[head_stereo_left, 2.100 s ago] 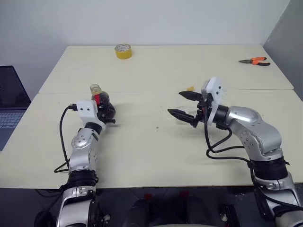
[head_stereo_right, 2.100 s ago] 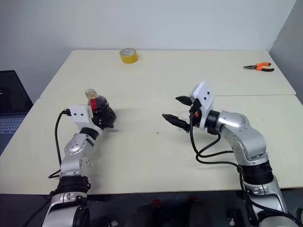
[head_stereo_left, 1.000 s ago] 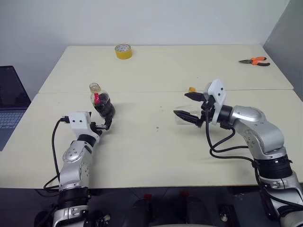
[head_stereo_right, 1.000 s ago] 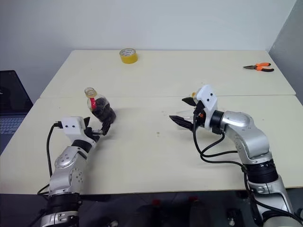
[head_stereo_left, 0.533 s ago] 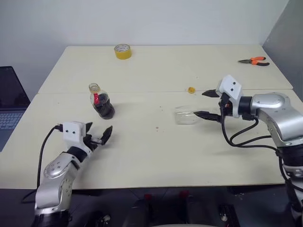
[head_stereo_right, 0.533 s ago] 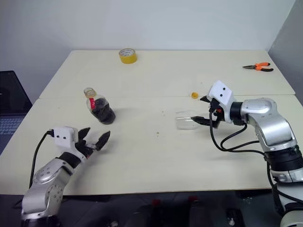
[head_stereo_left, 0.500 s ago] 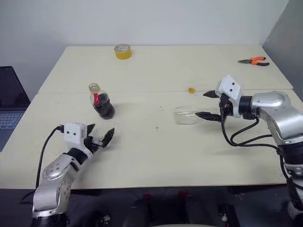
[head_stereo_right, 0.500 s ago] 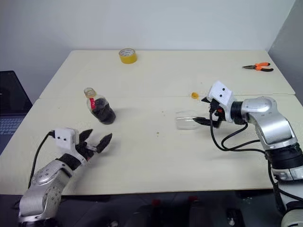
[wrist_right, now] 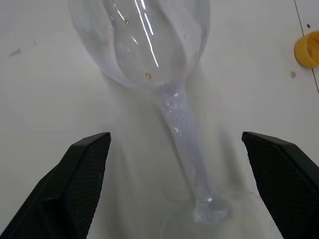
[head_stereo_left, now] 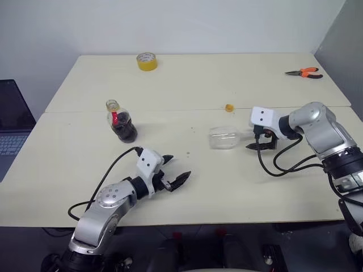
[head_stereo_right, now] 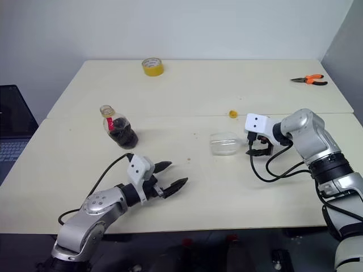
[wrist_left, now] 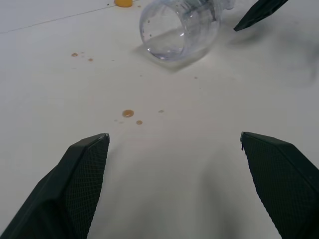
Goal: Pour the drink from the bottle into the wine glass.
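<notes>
Right pincer (wrist_right: 177,186) spread over toppled wine glass (wrist_right: 149,45), brown drips (wrist_left: 128,113) visible from left wrist

We see two pale cream tables (head_stereo_left: 187,79) set edge to edge, a thin seam running across between them, under even light. Behind them stands a plain white wall (head_stereo_left: 170,25), with a grey panel (head_stereo_left: 340,39) at the far right and a laptop (head_stereo_left: 10,116) at the left edge.

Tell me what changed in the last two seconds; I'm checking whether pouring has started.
The left gripper let go of the bottle and swung back and inward, open. The right gripper, open, drew rightward along the lying wine glass toward its stem. The bottle stayed upright.
</notes>
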